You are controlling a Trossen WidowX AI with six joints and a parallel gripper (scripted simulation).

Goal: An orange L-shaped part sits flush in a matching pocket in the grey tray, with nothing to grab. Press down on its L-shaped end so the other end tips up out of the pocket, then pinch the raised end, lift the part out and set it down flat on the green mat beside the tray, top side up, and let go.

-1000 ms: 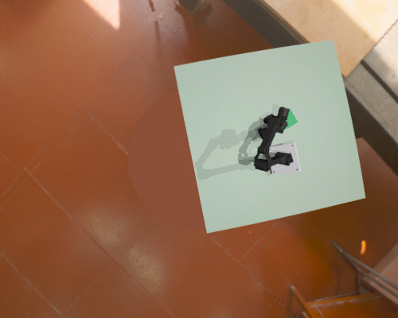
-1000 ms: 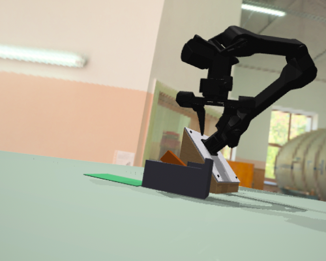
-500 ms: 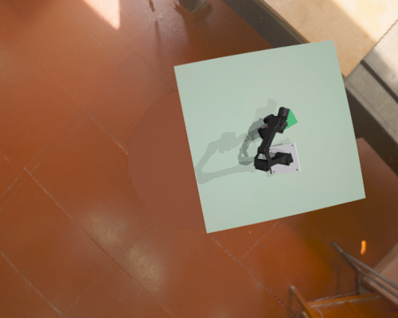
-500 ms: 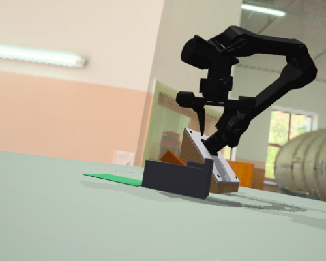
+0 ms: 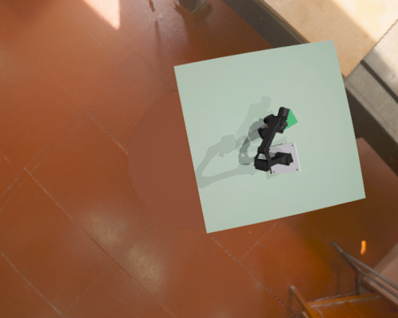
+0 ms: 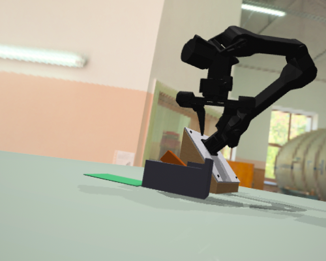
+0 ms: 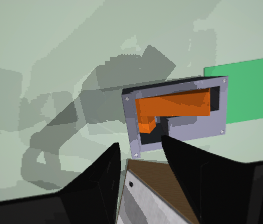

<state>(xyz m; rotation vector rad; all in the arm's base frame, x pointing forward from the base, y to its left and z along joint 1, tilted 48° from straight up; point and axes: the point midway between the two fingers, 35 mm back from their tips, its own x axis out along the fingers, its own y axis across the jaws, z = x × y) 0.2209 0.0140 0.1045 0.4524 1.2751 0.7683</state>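
Observation:
The orange L-shaped part (image 6: pixel 172 158) (image 7: pixel 174 105) lies tilted in the pocket of the grey tray (image 6: pixel 175 179) (image 7: pixel 199 130). Its end nearer the mat stands up above the tray's wall in the exterior view; its L-shaped end is low in the pocket, at the left in the wrist view. The green mat (image 5: pixel 292 119) (image 6: pixel 115 179) (image 7: pixel 252 95) lies flat beside the tray. My gripper (image 6: pixel 210 131) (image 7: pixel 140 143) is open and empty, high above the tray and off towards its near left side in the wrist view. In the top view the arm hides the tray and most of the part.
A wedge-shaped wooden block with a white sloped top (image 5: pixel 296 159) (image 6: pixel 229 169) (image 7: pixel 154 180) carries the arm's base. It stands close beside the tray. The pale green table (image 5: pixel 234 207) (image 6: pixel 87 222) extends around them, with the arm's shadow on it.

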